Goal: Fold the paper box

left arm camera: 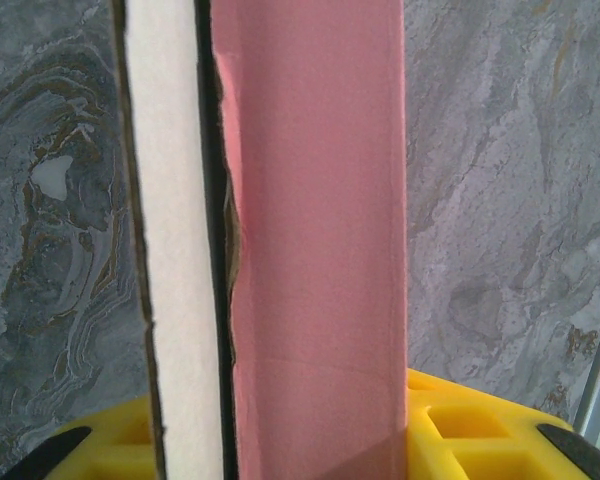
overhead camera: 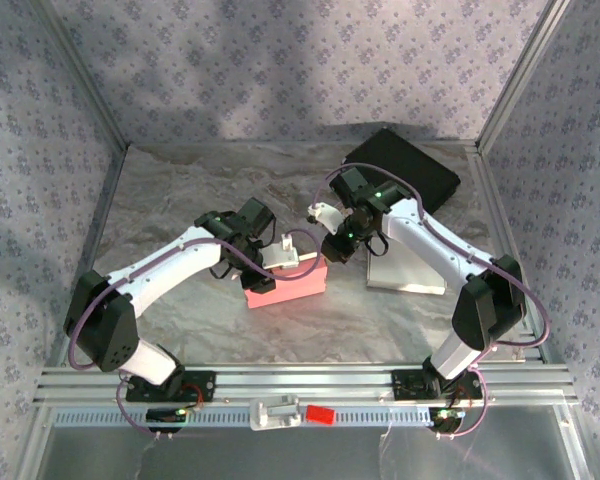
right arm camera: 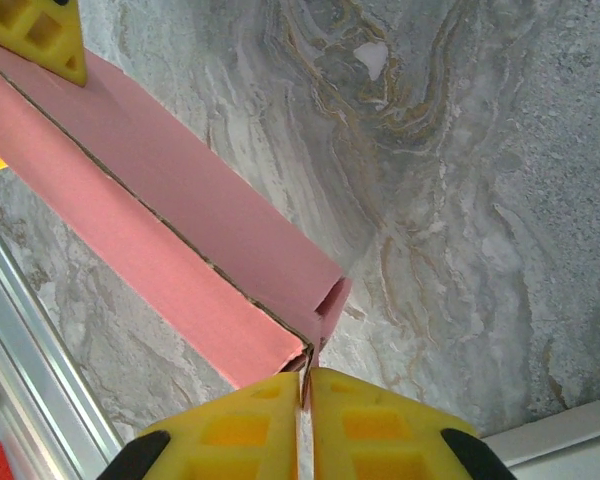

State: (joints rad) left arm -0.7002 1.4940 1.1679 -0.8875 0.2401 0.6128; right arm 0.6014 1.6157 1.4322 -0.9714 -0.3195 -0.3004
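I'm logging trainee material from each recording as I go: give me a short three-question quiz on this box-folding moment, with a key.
1. True or false: the right gripper pinches a thin edge at a corner of the pink paper box.
2. What sits at the far right corner of the table? A) black flat object B) red cup C) blue bowl
3. What colour are the finger pads of the left gripper?
Key: 1 true; 2 A; 3 yellow.
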